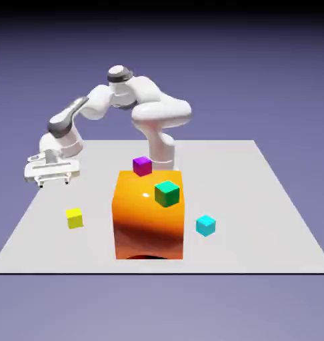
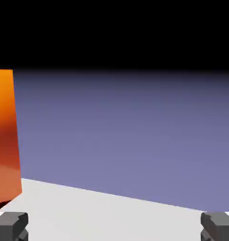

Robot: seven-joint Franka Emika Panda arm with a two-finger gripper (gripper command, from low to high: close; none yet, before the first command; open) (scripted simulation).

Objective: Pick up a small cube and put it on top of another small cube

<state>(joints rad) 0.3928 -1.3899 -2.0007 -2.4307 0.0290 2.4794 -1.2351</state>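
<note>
Small yellow cube (image 1: 74, 218) sits flat on the table (image 1: 271, 220) near its left edge in the exterior view, no long axis, 1 face toward the camera. Gripper (image 1: 55, 180) hangs above and beyond it, fingers spread wide, pinching nothing. Hand view misses the cube: just 2 fingertips (image 2: 11, 224), table, and the big orange block (image 1: 149, 213).

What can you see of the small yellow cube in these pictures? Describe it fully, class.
The small yellow cube is a plain, bright, smooth-looking block with no markings. It sits flat on the grey table, toward the exterior view's left, apart from the big orange block. Nothing touches it except the table. The open gripper hangs above and behind it, empty. The hand view does not show it.
</note>
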